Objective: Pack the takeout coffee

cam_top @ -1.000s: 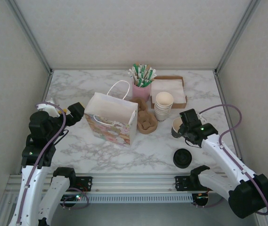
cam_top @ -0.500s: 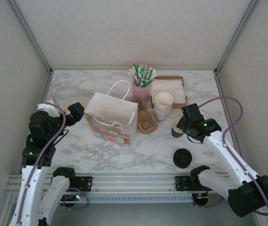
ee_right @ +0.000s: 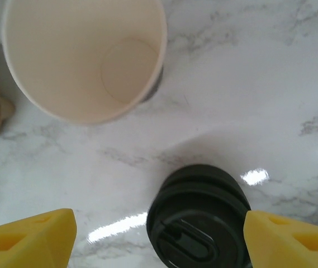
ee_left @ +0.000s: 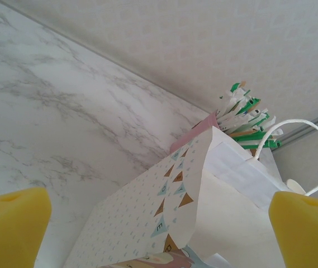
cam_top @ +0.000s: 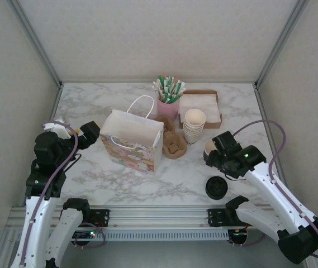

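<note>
The right gripper (ee_right: 157, 237), spread wide and holding nothing, should lower centred on the black lid (ee_right: 199, 215) at bottom centre, avoiding the cup (ee_right: 83, 56) at upper left.

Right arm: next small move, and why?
Probably lower the right pincer onto the black lid and close on it. In the right wrist view the lid lies between its open jaws, and the cream cup just beyond stands upright with no lid on it yet.
</note>
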Tool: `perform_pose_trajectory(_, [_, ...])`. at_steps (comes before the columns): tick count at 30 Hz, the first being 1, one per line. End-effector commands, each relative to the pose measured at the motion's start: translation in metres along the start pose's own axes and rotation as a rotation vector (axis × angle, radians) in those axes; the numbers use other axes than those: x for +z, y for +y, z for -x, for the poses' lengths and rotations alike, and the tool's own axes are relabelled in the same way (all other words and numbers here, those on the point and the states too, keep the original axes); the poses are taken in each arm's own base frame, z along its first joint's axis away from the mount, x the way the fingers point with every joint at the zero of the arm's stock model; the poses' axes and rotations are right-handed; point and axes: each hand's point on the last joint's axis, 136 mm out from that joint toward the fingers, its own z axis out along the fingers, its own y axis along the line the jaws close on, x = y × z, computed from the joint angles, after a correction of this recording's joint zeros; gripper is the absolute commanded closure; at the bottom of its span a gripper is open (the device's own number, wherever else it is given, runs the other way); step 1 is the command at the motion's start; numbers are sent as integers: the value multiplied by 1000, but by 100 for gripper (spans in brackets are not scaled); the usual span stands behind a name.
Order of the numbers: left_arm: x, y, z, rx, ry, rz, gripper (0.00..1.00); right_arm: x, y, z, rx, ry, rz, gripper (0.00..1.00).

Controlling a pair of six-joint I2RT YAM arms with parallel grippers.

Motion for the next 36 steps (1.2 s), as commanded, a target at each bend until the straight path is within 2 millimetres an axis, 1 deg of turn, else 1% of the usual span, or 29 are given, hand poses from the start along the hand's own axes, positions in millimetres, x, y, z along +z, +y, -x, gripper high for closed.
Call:
perform_pose_trajectory(1, [0, 5, -1, -17, -1, 15, 0, 5, -19, -23, -12, 69, -88, 18])
perform_pose_trajectory(4, [0, 5, -1, -17, -1, 15, 0, 15, -18, -34, -32, 110, -102, 9])
perform_pose_trajectory(8, [0, 5, -1, -17, -1, 14, 0, 27, -16, -45, -65, 157, -130, 7])
perform_pose_trajectory(15, [1, 6, -1, -18, 0, 20, 0, 41, -16, -58, -135, 209, -186, 6])
perform_pose_trajectory(18, [2, 7, -1, -19, 2, 23, 0, 43, -16, -61, -162, 223, -206, 7])
perform_pose_trajectory(22, [2, 8, -1, -20, 1, 26, 0, 46, -18, -64, -187, 231, -236, 12])
perform_pose_trajectory(31, [2, 8, -1, -22, 0, 28, 0, 46, -23, -63, -208, 222, -307, 13])
perform_pose_trajectory(36, [2, 8, -1, -22, 0, 28, 0, 49, -22, -68, -252, 227, -335, 18])
